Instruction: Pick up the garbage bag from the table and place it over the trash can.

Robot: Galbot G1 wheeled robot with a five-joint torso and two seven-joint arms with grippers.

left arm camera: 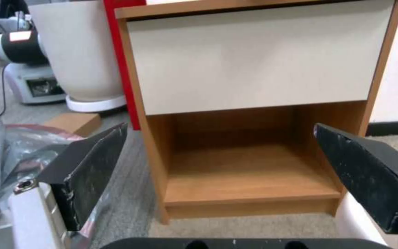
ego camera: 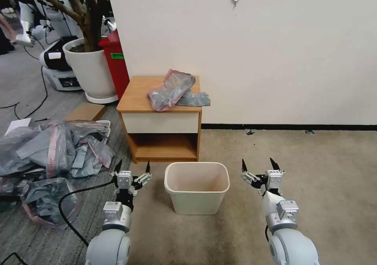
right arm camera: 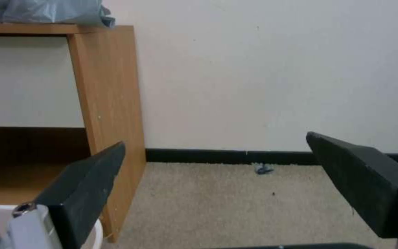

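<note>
- on the nightstand top (ego camera: 135,96), against the white wall, the garbage bag (ego camera: 171,89) lies crumpled, grey with a pink-red rim, one flap spilling toward the right edge; nothing of mine touches it.
- on the carpet just in front of the nightstand, the beige trash can (ego camera: 196,186) stands upright and unlined, its inside bare.
- i have the left gripper (ego camera: 132,167) low, just left of the can, fingers spread wide and holding nothing; from its wrist camera i look straight at the cream drawer front (left arm camera: 254,58) and the lower shelf (left arm camera: 249,180).
- the right gripper (ego camera: 258,166) hangs low to the can's right, likewise spread and empty, facing the nightstand's side panel (right arm camera: 109,103) and the wall.
- to my left, a heap of other grey-and-pink bags (ego camera: 55,151) lies on the floor, well apart from the job.
- my reading: nothing is done yet. the pickup, the carry and the fitting of the bag over the rim are all left.
</note>
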